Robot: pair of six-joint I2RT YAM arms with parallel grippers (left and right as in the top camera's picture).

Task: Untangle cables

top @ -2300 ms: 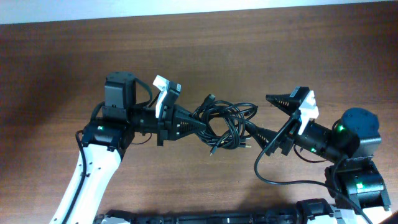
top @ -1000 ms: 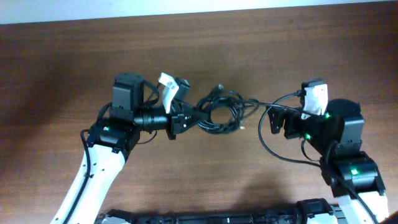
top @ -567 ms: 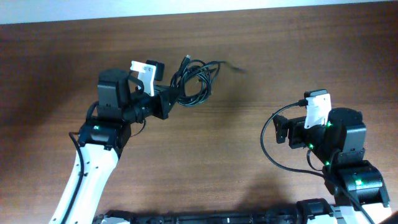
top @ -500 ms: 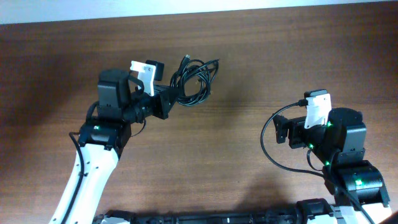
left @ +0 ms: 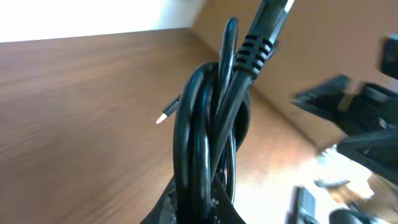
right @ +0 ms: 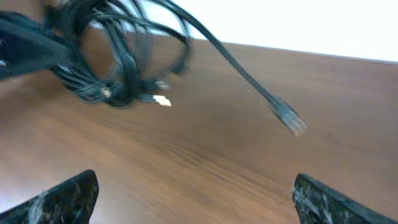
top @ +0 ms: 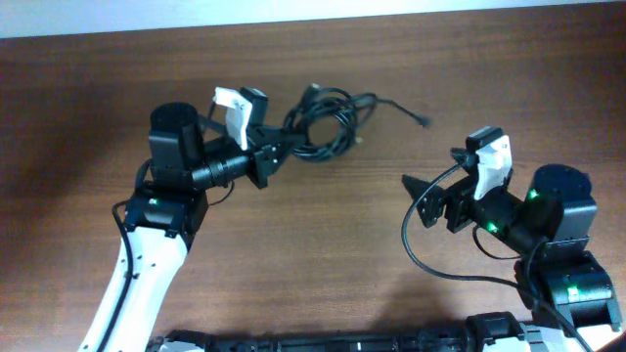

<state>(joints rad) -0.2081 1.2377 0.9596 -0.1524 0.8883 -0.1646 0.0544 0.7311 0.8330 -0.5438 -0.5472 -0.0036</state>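
Brown wood-grain tabletop (top: 323, 254), pale strip (top: 293, 10) at twelve o'clock; left fingers (top: 275, 152) clench the cables (top: 328, 122), right fingers (right: 68, 194) released.

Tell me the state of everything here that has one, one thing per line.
Cables: tangled in a coil, one strand trailing right to a free plug end.
Left tool: shut on the coil.
Right tool: open, empty, apart from the coil.

Dark brown wood-grain table (top: 323, 254), pale strip (top: 196, 12) along its far edge
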